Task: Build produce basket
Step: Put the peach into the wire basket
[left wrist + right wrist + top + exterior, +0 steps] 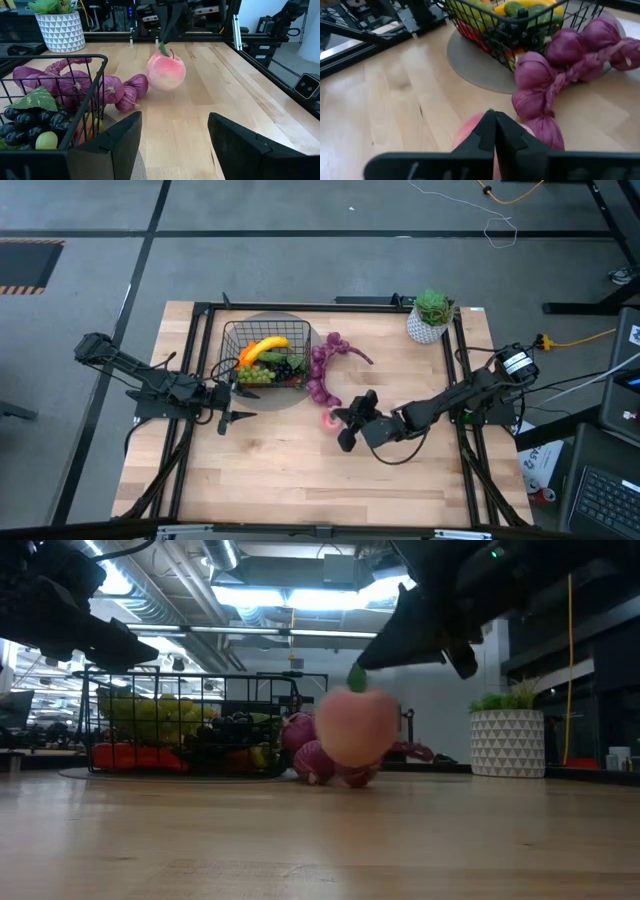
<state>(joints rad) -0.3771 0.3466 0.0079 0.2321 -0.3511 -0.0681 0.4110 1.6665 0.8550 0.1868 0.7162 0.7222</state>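
One basket (pixel 262 356) at frame centre-left; one purple bulb string (pixel 322 372) blocks its right side. Right gripper (pixel 335 420) clamped on one peach's (pixel 356 726) leaf; left gripper (pixel 226 422) apart.

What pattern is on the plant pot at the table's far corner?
White pot with a grey triangle pattern, clearest in the left wrist view.

My two arms (pixel 150 380) are dark and jointed, with black cables and tapering matte-black fingers (pixel 240 145).
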